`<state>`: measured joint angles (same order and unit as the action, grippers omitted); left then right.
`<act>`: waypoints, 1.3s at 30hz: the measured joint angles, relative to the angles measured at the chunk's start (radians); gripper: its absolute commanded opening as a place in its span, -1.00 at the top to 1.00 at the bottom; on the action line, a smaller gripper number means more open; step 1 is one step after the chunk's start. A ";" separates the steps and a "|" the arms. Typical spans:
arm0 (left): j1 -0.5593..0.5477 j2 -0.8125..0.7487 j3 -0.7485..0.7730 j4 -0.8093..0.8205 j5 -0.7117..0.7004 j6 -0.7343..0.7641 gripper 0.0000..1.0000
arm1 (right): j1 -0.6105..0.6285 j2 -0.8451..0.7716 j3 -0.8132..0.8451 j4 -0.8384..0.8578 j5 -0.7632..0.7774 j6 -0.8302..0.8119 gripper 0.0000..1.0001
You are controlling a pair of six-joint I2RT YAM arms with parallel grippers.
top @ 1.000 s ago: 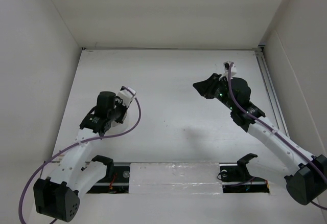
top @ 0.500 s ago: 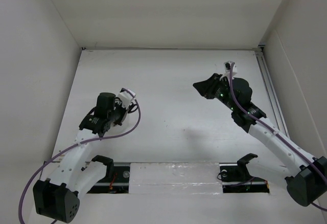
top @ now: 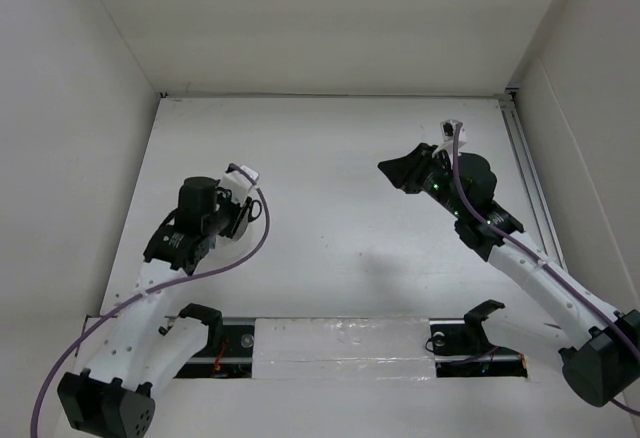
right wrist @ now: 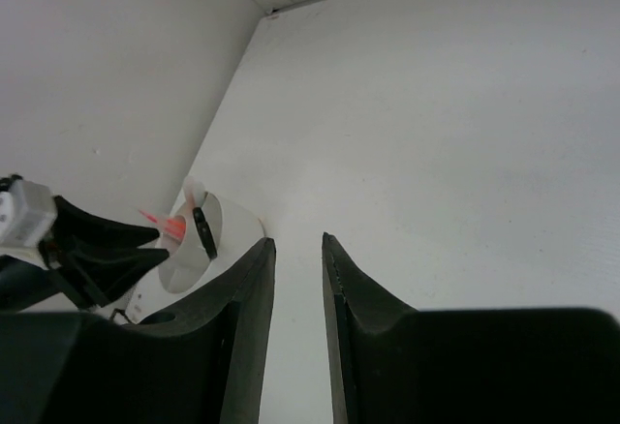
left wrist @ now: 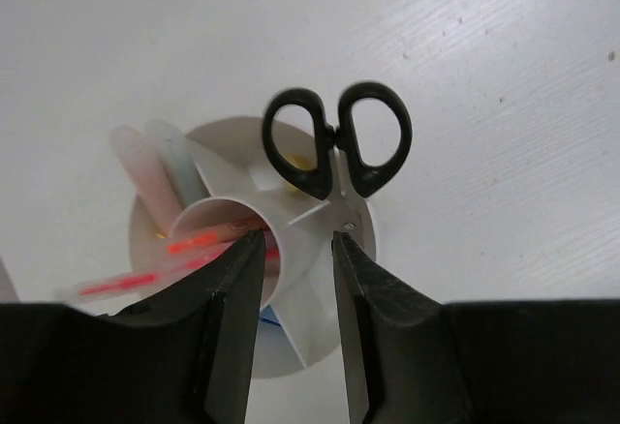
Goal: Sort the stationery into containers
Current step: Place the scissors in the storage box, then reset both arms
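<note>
1. Where the left wrist camera looks straight down, the round white tub (left wrist: pixel 300 347) stands on the table (left wrist: pixel 504 66), directly under the left gripper (left wrist: pixel 295 242).
2. The black-handled scissors (left wrist: pixel 339 143) stand in a far-side wedge compartment, handles up. The blades show partly below the handles.
3. The red pens (left wrist: pixel 194 245) lean out of the central cup (left wrist: pixel 208 213) toward the left of that view.
4. Two pale markers (left wrist: pixel 145 167) lean out of a wedge on the far left. They are too blurred to tell their colours.
5. A small yellow piece (left wrist: pixel 296 163) shows through the left scissor loop. Its compartment cannot be told.
6. A sliver of blue (left wrist: pixel 272 316) lies in a near wedge beside the left finger.
7. Left gripper: released. The jaws stand apart and hang above the tub, with nothing clamped between them.
8. Right gripper (right wrist: pixel 295 250): released and holding nothing. The jaws stand a narrow gap apart, well away from the tub, and the gripper is at the right side of the table.
9. In the right wrist view, the tub shows at the far left edge, close to the side wall (right wrist: pixel 107 66).
10. In the top view, the left arm (top: pixel 195 220) hides the tub.
</note>
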<state>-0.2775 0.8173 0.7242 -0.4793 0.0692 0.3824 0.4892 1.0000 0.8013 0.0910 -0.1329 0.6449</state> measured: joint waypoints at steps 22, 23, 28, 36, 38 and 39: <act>0.000 -0.540 0.097 0.230 -0.132 -0.520 -1.00 | 0.346 -0.050 0.345 -0.483 0.430 -0.163 -1.00; 0.000 -0.574 0.088 0.230 -0.158 -0.552 -1.00 | 0.373 -0.072 0.367 -0.531 0.490 -0.162 -1.00; 0.000 -0.682 0.101 0.169 -0.293 -0.647 -1.00 | 0.449 -0.187 0.435 -0.763 0.680 -0.146 -1.00; -0.034 -0.815 0.224 0.085 -0.419 -0.685 -1.00 | 0.449 -0.382 0.452 -0.966 0.755 -0.105 -1.00; -0.042 -0.815 0.227 0.078 -0.419 -0.692 -1.00 | 0.449 -0.454 0.452 -0.980 0.754 -0.098 -1.00; -0.042 -0.814 0.226 0.071 -0.419 -0.696 -1.00 | 0.449 -0.486 0.453 -0.985 0.754 -0.097 -1.00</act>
<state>-0.3195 0.0029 0.9504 -0.4088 -0.3500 -0.3134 0.9379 0.5137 1.2541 -0.8936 0.6212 0.5480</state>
